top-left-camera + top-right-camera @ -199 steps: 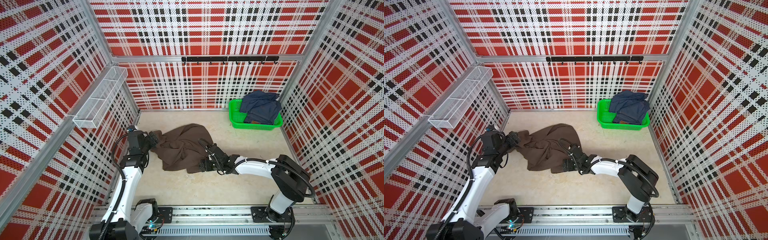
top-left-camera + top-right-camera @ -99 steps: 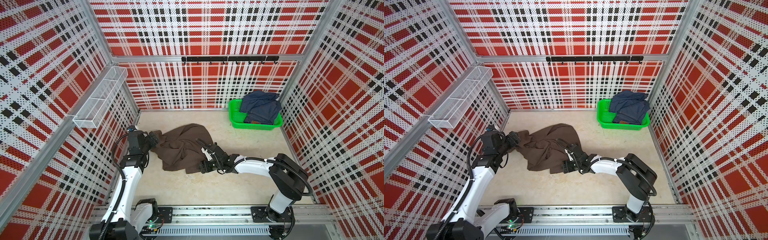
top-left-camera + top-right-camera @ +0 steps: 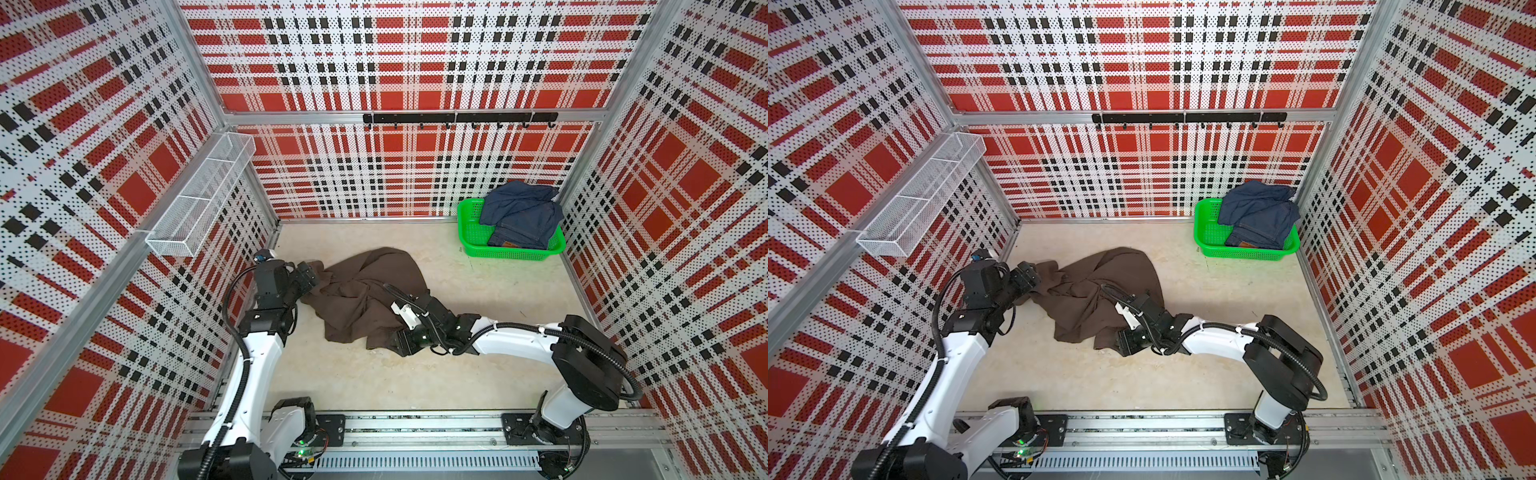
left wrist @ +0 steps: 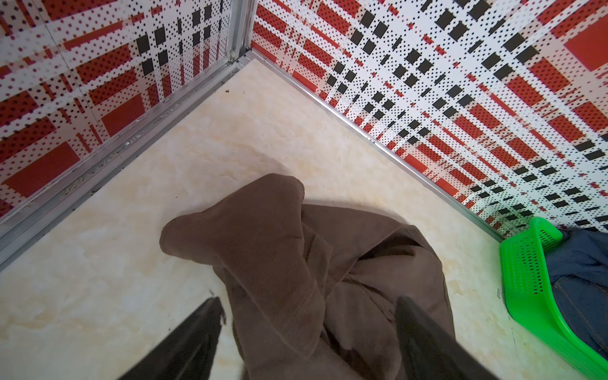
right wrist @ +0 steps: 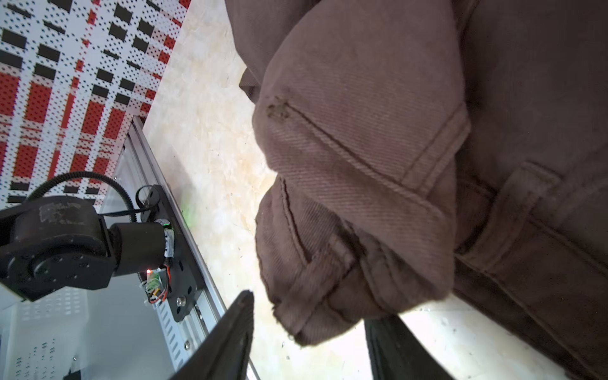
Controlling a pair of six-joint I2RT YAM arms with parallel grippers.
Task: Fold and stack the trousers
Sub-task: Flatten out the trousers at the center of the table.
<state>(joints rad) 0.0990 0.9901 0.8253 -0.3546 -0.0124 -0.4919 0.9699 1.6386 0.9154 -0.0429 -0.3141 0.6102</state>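
Trousers (image 5: 362,148) belt loop (image 5: 516,210), R wrist only

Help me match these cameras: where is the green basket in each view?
Top view: basket in the far right corner, jeans inside.
Top view: same corner.
Left wrist: beyond the trousers, by the wall, partly cut off.
Right wrist: not in view.
Shared landmark: the trousers, in all four views.
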